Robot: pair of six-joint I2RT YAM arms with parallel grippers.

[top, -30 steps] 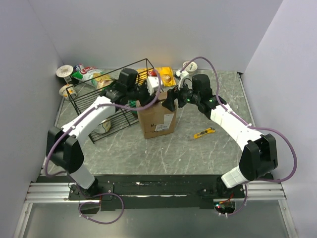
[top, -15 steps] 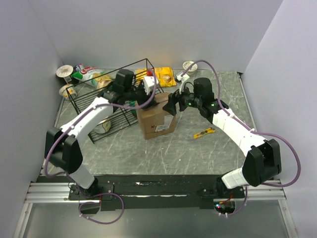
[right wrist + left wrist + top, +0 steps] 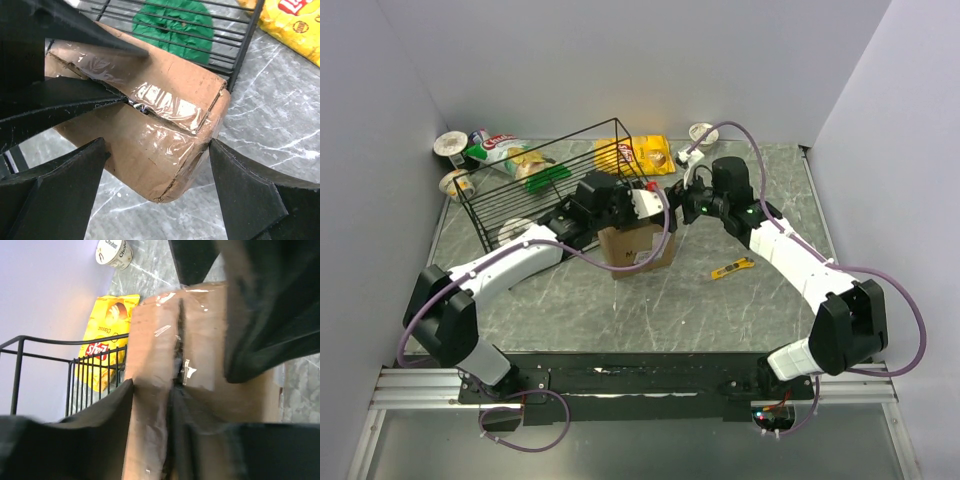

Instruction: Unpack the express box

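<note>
Straddling the taped brown cardboard express box (image 3: 645, 250) to steady it for opening: right end effector (image 3: 157, 145) spread wide, left end effector (image 3: 180, 382) half-parted above the seam.

I see the box (image 3: 638, 245) mid-table, basket (image 3: 520, 185) just left, bag (image 3: 642, 153) behind, cutter (image 3: 732, 268) right, left gripper (image 3: 650, 208) over box, right gripper (image 3: 672, 205) beside
</note>
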